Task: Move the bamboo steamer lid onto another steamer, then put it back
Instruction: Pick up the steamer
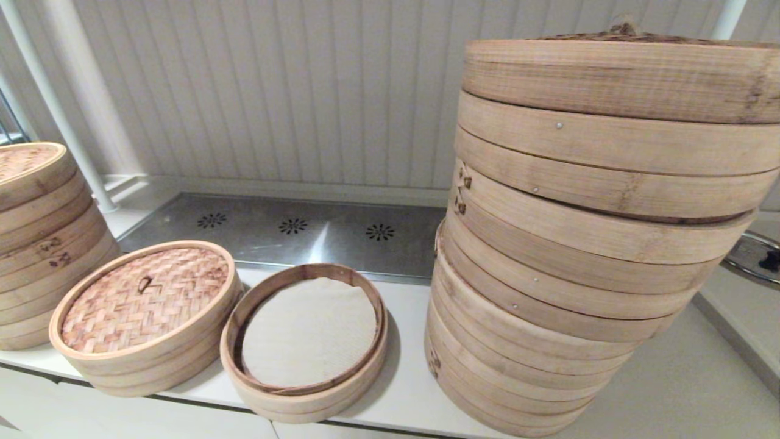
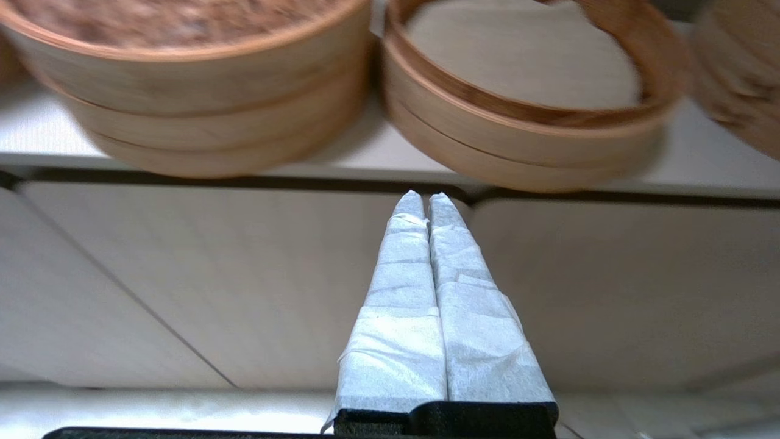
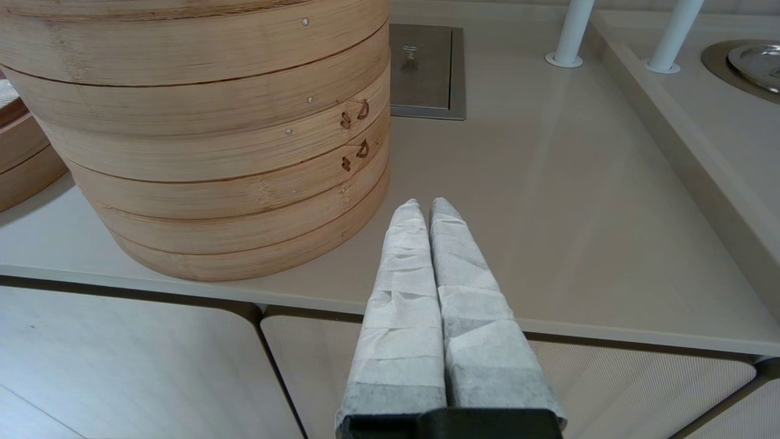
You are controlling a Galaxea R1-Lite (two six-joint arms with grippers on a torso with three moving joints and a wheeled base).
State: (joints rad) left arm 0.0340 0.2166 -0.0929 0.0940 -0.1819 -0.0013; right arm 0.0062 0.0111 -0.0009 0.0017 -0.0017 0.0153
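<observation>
A: Bamboo steamer lid (image 1: 145, 299) sits on its own small basket, left on the tabletop (image 1: 402, 390). Another steamer (image 1: 304, 341) just beside it, uncovered, white liner showing.
B: Tools?
A: Left tool (image 2: 426, 204) pressed together, holding nothing, low in front of the tabletop edge. Right tool (image 3: 425, 210) also pressed together, near the huge stack (image 3: 201, 134).

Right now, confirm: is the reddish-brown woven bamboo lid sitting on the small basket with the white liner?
No. The reddish-brown woven bamboo lid covers the neighbouring steamer, while the small basket with the white liner lies open beside it.
</observation>
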